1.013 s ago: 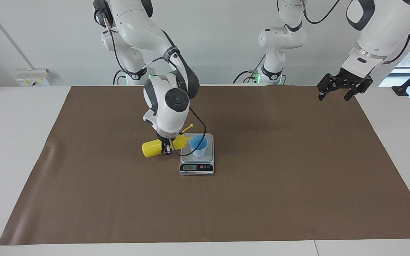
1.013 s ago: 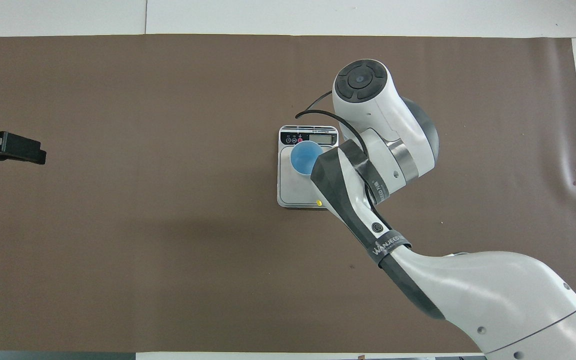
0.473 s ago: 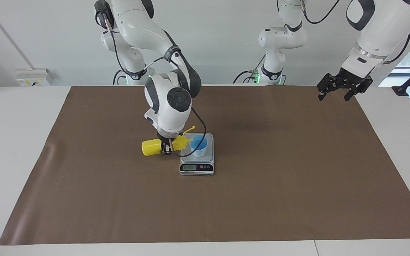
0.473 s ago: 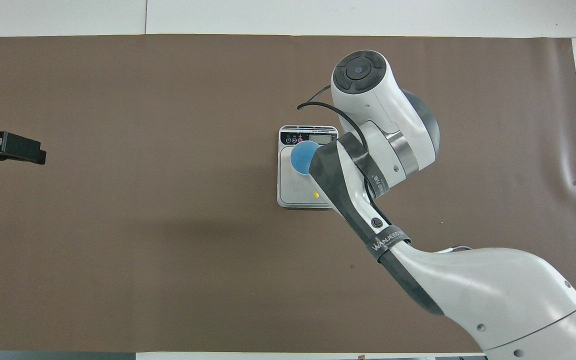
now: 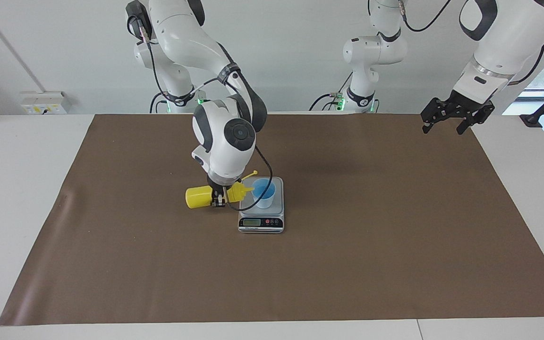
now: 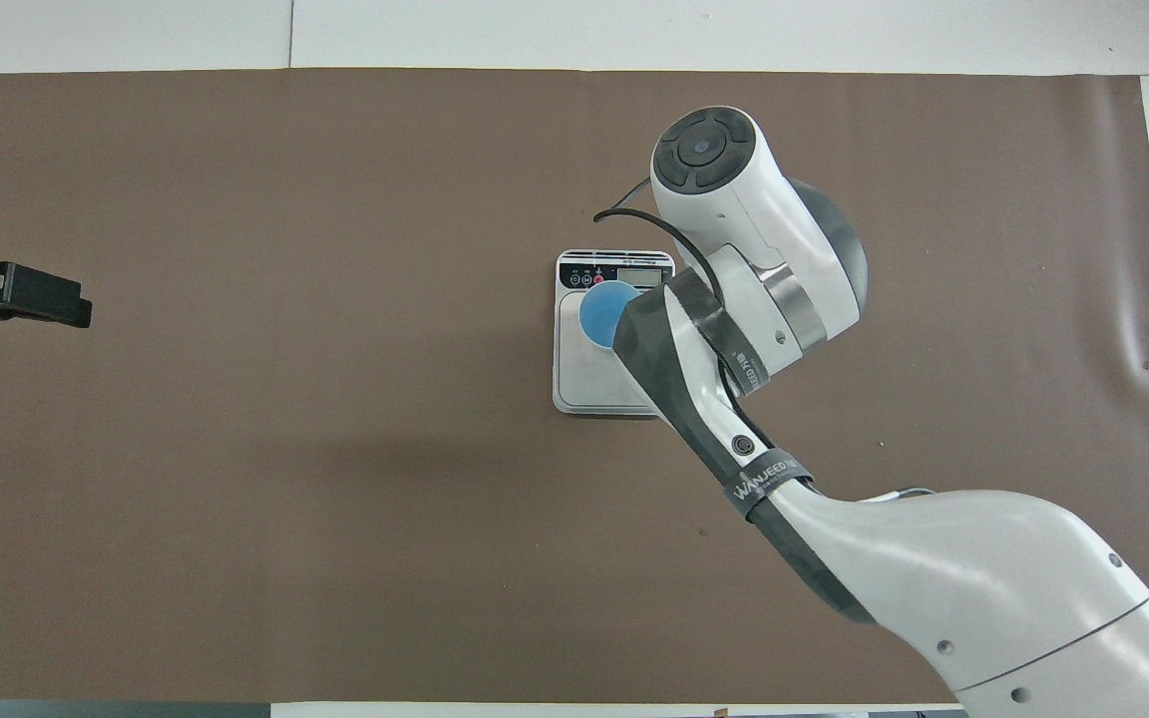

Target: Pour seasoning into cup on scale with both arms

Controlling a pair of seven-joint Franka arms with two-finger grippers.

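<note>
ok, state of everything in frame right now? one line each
seasoning bottle: held sideways, cap off on its strap, nozzle at the cup's rim
cup: upright on the scale
scale: flat on the mat, display on, reading illegible
right gripper: shut on the seasoning bottle
left gripper: open, waiting over the mat's edge

A brown mat (image 5: 347, 245) covers the white table (image 5: 17, 189), a wall socket (image 5: 45, 102) at its edge.

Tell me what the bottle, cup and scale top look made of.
The bottle: opaque yellow plastic, probably soft, evenly matte. The cup: thin plastic or paper, pale outside, blue inside; cannot tell which. The scale: brushed-metal-looking grey platform with dull sheen, black plastic front panel.
</note>
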